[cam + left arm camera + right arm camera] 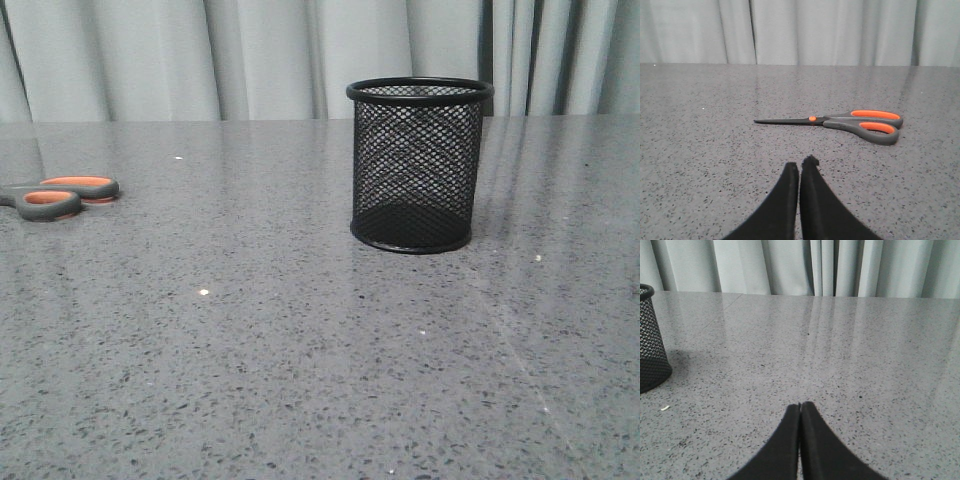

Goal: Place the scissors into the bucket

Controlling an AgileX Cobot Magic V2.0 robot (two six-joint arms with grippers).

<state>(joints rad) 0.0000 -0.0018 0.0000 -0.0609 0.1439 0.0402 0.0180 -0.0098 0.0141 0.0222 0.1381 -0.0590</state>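
The scissors (62, 196) lie flat at the far left of the grey table, only their grey and orange handles in the front view. The left wrist view shows them whole (860, 124), blades closed. My left gripper (800, 164) is shut and empty, a short way from them. The black mesh bucket (416, 165) stands upright right of centre, its edge also in the right wrist view (650, 340). My right gripper (800, 405) is shut and empty, apart from the bucket. Neither gripper shows in the front view.
The grey speckled table (300, 350) runs back to a pale curtain (250, 50). A few small white specks (204, 292) lie on the surface.
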